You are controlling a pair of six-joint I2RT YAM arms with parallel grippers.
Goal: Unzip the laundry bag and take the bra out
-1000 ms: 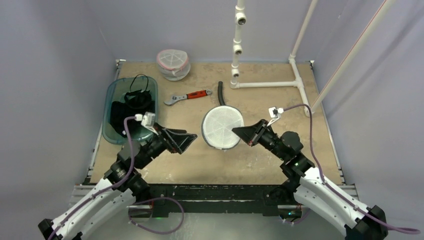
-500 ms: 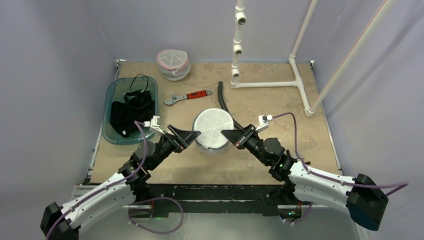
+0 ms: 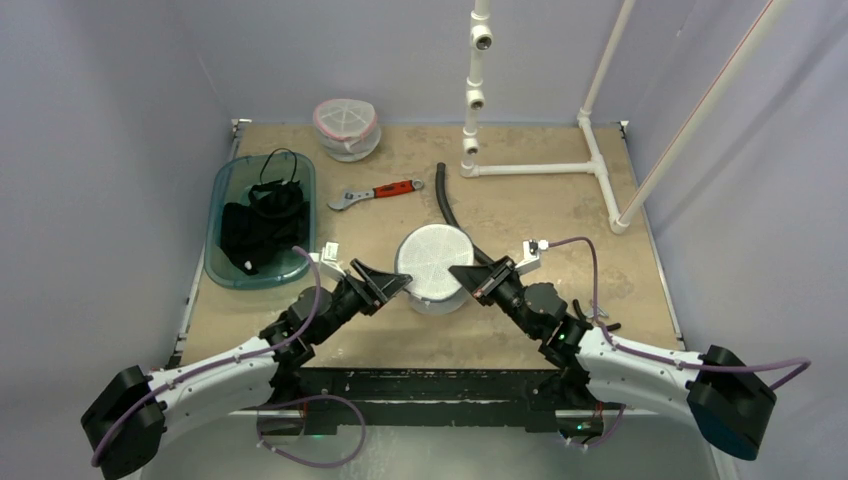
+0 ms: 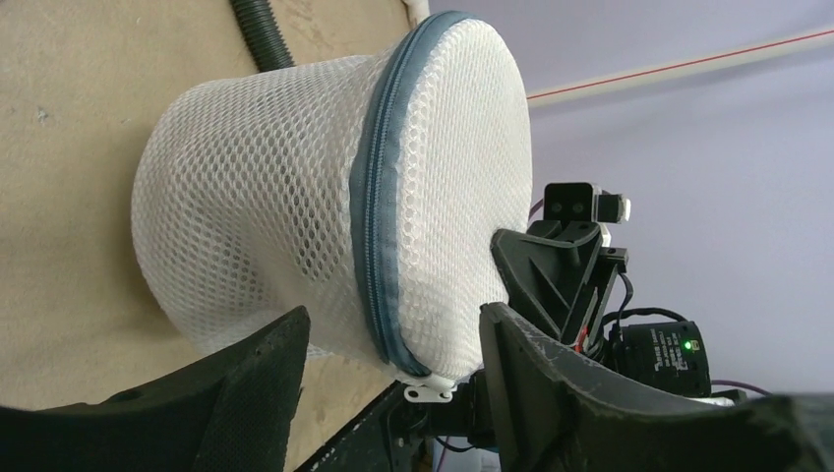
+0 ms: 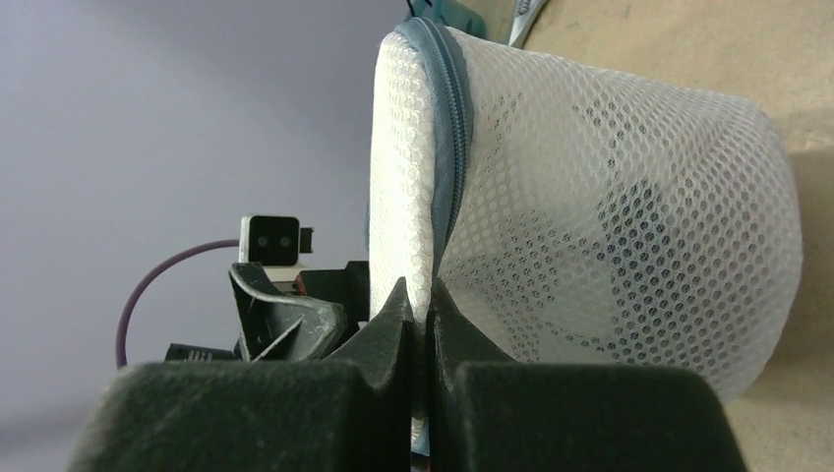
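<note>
The laundry bag [image 3: 432, 265] is a white mesh drum with a blue-grey zipper [image 4: 379, 197] around its rim, and it stands mid-table between both arms. My right gripper [image 5: 421, 295] is shut on the bag's rim fabric beside the zipper [image 5: 452, 128]. My left gripper [image 4: 393, 329] is open, its fingers flanking the bag's near edge, where the white zipper pull [image 4: 430, 390] hangs. A dark shape [image 5: 551, 246] shows faintly through the mesh; I cannot tell whether it is the bra.
A teal bin [image 3: 222, 190] holding black garments sits at the left. At the back stands a second mesh bag [image 3: 346, 128]. A red-handled wrench [image 3: 376, 193], a black hose [image 3: 447, 200] and a white pipe frame [image 3: 540, 168] lie behind the bag.
The right arm has pulled the bag a little left and nearer. The left gripper has come up to the bag's edge and its jaws have narrowed.
</note>
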